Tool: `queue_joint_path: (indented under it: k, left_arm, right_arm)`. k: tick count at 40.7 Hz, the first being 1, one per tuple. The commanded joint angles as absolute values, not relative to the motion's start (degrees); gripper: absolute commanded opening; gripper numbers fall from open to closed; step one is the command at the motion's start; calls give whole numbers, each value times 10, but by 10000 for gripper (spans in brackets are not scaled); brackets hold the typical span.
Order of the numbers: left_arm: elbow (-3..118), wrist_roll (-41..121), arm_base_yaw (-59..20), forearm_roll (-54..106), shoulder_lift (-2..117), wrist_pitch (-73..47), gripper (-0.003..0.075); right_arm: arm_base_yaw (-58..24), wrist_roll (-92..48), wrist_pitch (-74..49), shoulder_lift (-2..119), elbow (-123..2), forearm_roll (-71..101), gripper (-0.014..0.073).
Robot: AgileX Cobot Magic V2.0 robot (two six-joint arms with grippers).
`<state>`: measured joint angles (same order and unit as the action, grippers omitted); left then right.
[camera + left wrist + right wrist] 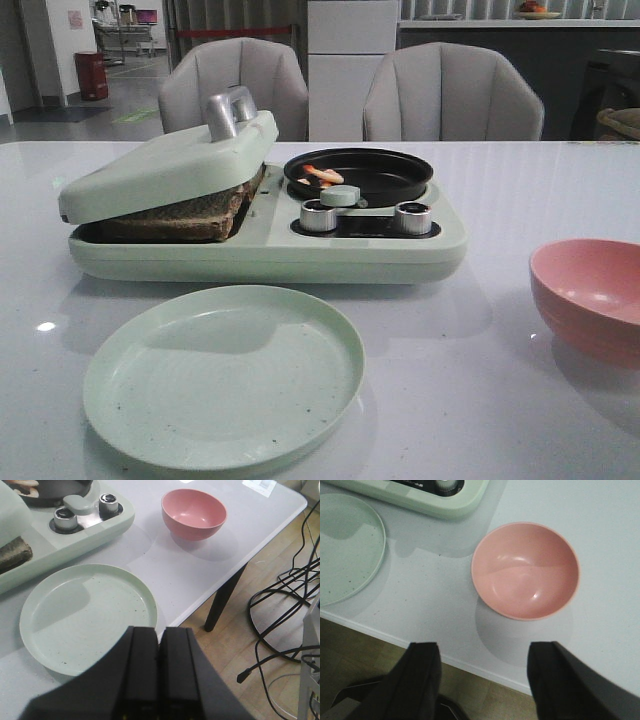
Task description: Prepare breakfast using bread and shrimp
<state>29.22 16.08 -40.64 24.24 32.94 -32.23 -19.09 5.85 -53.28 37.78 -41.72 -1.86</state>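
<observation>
The bread [180, 212] lies in the pale green breakfast maker [270, 250], under its half-lowered lid [165, 165]; a crust corner also shows in the left wrist view [12, 554]. Small shrimp pieces [322, 176] lie in the black pan [358, 172] on the maker's right side. My left gripper [160, 630] is shut and empty, held over the near table edge beside the green plate [85, 615]. My right gripper [482, 652] is open and empty, over the near table edge in front of the pink bowl [526, 570]. Neither gripper shows in the front view.
An empty green plate [225, 375] sits in front of the maker. An empty pink bowl [590, 295] sits at the right. Two silver knobs [318, 215] face the front of the maker. Two grey chairs [450, 95] stand behind the table. Cables [285, 595] lie on the floor.
</observation>
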Motion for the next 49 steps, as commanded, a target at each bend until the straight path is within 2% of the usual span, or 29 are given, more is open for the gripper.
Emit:
queue_joint_path:
  k: [1,15,24,30,43,49]
  left_arm:
    - [309,161,-410,254,330,-284,98]
    - [309,161,-410,254,330,-284,98]
    - [309,161,-410,254,330,-284,98]
    - [309,161,-410,254,330,-284,98]
    - [309,161,-410,254,330,-283,98]
    - [307,152,-410,197,330,-269,99]
  right_arm:
    - [-191,54,-514,316,-407,-18,495]
    - [-191,54,-549,200,-370,-22,477]
    - [-191,54,-554,199,-369,-22,171]
    - [-191,54,-553,199,-369,-22,37]
    - [-191,54,-564,199,-369,-22,36]
    - [-191,54,-564,199,-369,-22,36]
